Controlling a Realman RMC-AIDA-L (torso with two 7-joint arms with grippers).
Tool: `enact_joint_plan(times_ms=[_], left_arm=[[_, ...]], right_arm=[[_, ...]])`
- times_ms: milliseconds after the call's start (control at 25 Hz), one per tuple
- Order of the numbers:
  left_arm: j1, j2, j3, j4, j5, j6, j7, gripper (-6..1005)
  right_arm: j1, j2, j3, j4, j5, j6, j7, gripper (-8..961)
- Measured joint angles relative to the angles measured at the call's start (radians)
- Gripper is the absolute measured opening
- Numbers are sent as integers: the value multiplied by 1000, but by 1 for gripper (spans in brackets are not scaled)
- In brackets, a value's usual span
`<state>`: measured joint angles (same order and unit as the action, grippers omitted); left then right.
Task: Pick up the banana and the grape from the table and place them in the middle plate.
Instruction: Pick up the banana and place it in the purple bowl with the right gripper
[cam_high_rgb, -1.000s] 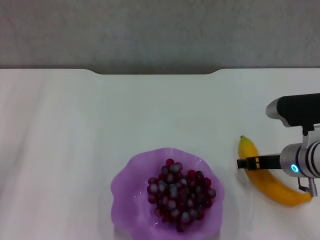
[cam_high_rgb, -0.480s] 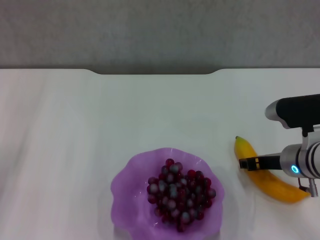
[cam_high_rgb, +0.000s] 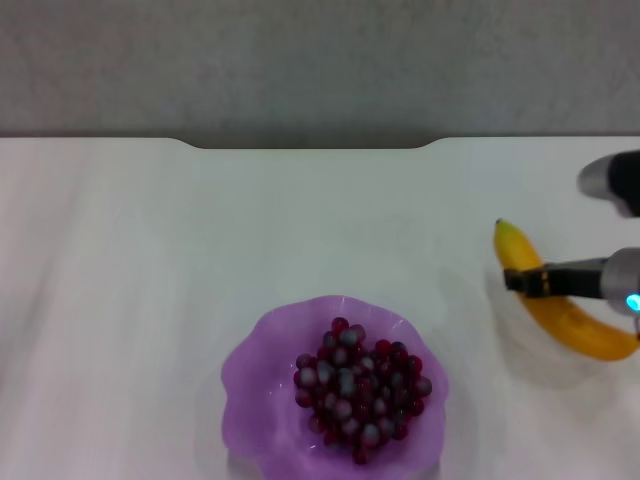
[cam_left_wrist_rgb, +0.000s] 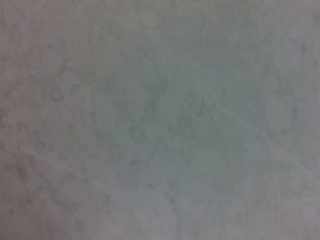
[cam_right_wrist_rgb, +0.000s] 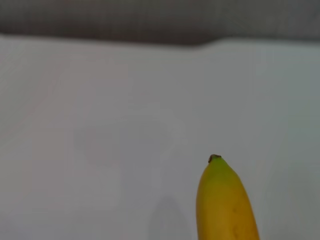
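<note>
The yellow banana (cam_high_rgb: 565, 312) with its green tip hangs at the right edge of the head view, casting a faint shadow on the white table (cam_high_rgb: 150, 260). My right gripper (cam_high_rgb: 523, 281) is shut across its upper part and holds it a little above the table. The banana's tip also shows in the right wrist view (cam_right_wrist_rgb: 225, 202). The bunch of dark red grapes (cam_high_rgb: 360, 390) lies inside the purple scalloped plate (cam_high_rgb: 250, 375) at the near middle. My left gripper is out of view; its wrist view shows only a blank grey surface.
The table's far edge has a shallow notch (cam_high_rgb: 310, 146) with a grey wall behind it. The plate sits to the left of the held banana and nearer to me, with bare tabletop between them.
My right gripper has moved up with the banana in it. The banana has come off the table. The plate and grapes have not moved.
</note>
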<state>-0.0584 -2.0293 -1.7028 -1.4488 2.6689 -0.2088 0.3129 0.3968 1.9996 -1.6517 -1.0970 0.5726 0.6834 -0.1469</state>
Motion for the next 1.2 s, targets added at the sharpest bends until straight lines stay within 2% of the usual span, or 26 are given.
enact_joint_plan(times_ms=[120, 240, 480, 800, 1200], left_arm=[[0, 0, 1, -1, 0, 0, 0, 834], [0, 0, 2, -1, -1, -4, -1, 833], [-5, 0, 3, -7, -1, -17, -1, 833], [-9, -1, 7, -18, -1, -19, 0, 832], [-20, 0, 6, -31, -1, -27, 0, 831]], right_arm=[[-48, 3, 40, -125, -24, 56, -31, 505], [-61, 4, 41, -210, -28, 102, -49, 505], [-69, 5, -15, -362, -28, 178, -90, 505], [-12, 6, -157, -396, -18, 189, -83, 505], [92, 10, -327, -350, 30, 170, -73, 504]])
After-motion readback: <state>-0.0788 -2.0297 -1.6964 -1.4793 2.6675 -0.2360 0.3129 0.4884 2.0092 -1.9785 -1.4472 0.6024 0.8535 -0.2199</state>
